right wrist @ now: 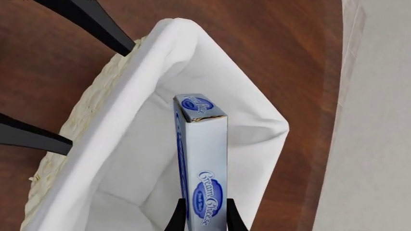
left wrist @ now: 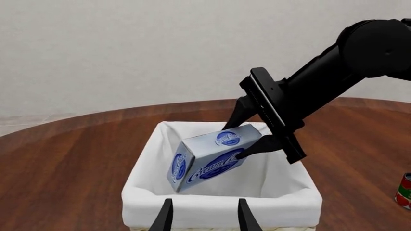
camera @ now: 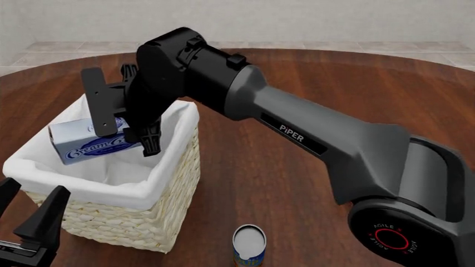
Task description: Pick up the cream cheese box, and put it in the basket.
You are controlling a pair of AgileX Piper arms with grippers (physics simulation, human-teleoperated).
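clamping the cream cheese box (right wrist: pixel 204 168) across its thin faces, the right gripper (right wrist: pixel 205 214) has its jaws closed to the width of the box, one finger on each broad side. the box hangs tilted inside the mouth of the basket (camera: pixel 159 192), above the white liner (left wrist: pixel 282 202) and not resting on the floor of it. the basket stands near the left edge of the table (camera: pixel 297 183). the left gripper (left wrist: pixel 202 216) hovers just outside the near rim of the basket, jaws apart and holding nothing. a blue-labelled can (camera: pixel 250 245) stands on the table by the near edge, well apart from the basket. judgement: the box is light, stiff cardboard with smooth printed faces; grip the broad faces firmly, not the crushable end flaps.
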